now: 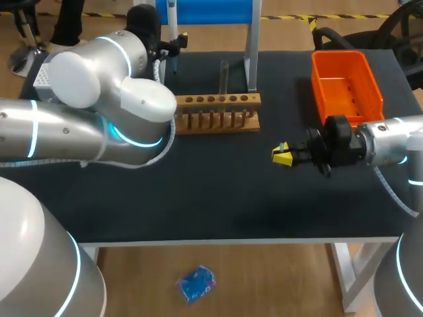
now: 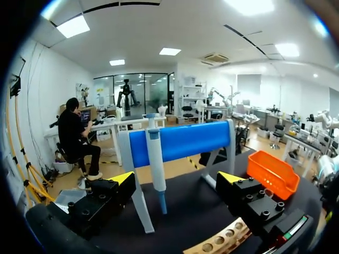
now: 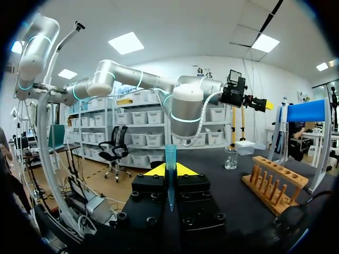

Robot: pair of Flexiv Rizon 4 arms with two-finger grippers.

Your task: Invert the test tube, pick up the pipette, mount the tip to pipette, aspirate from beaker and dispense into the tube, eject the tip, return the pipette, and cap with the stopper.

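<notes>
Right end effector (image 3: 169,170) clamped on an upright blue pipette tip (image 3: 170,156); left end effector (image 2: 177,179) spread wide, with the pipette (image 2: 155,164) hanging from its blue stand (image 2: 185,140) just ahead, untouched.

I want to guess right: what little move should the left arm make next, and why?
Probably ease the left gripper forward around the pipette: its fingers are open, the pipette hangs just ahead, and the right gripper already holds the tip.

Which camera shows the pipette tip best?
Right wrist view: the pipette tip stands upright, close up, clamped in the right hand. The head view shows that hand, the tip only a small stub. The left wrist view misses it.
</notes>
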